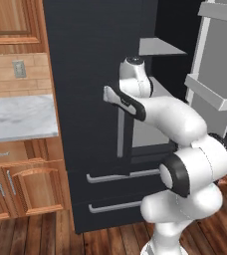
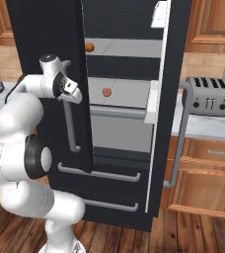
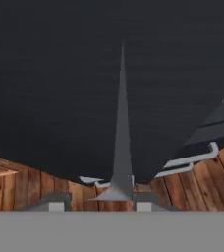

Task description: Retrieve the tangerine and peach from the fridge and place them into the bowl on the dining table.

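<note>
The black fridge (image 2: 50,29) has its left door slightly open and its right door (image 2: 169,99) swung open. My gripper (image 3: 99,204) sits at the top of the left door's grey bar handle (image 3: 121,147), which runs up between the fingertips, jaws open around it. The base views show the gripper (image 1: 108,94) (image 2: 77,98) against that handle (image 1: 120,129) (image 2: 71,126). Inside, an orange tangerine (image 2: 89,47) lies on the upper shelf. A redder fruit, the peach (image 2: 106,92), rests on the shelf below. The bowl and the dining table are out of view.
A marble wall counter (image 1: 16,117) with wooden cabinets stands left of the fridge. A toaster (image 2: 209,94) sits on the counter to the right, close behind the open door's handle (image 2: 183,133). Two drawer handles (image 2: 99,173) run below the doors. The floor is wood.
</note>
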{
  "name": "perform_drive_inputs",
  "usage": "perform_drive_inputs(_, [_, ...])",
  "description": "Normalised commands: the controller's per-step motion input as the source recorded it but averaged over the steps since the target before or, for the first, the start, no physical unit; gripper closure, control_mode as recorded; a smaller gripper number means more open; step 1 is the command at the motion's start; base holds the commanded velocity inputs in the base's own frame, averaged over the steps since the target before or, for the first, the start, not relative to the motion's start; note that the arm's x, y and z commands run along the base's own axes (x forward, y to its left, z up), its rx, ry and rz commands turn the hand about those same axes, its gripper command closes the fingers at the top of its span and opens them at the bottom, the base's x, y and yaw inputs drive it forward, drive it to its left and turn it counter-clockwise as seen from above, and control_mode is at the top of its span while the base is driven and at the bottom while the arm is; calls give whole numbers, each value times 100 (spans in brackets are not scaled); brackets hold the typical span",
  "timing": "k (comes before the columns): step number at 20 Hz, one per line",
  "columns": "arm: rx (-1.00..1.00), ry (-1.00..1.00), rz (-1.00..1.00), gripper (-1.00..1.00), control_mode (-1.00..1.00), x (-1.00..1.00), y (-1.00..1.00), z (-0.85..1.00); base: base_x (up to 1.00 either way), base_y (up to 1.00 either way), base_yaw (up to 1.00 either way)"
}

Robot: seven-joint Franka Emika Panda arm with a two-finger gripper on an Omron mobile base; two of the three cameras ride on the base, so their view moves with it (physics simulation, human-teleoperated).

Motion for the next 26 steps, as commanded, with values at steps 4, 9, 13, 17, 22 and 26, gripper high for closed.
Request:
perform_drive_inputs(4, [3, 8, -5, 100, -100, -100, 93, 0, 0, 0, 0])
perform_drive_inputs(9, [-10, -8, -7, 100, -100, -99, 100, -8, 0, 0, 0])
perform_drive_inputs(13, [-20, -29, -11, 100, -100, -94, 100, 0, 0, 0, 0])
perform_drive_inputs(17, [-10, -13, -8, 100, -100, -98, 91, 36, 0, 0, 0])
perform_drive_inputs(22, [0, 2, -9, -100, -100, -59, 30, 93, 0, 0, 0])
perform_drive_inputs(26, [5, 12, -16, -100, -100, -37, -22, 100, 0, 0, 0])
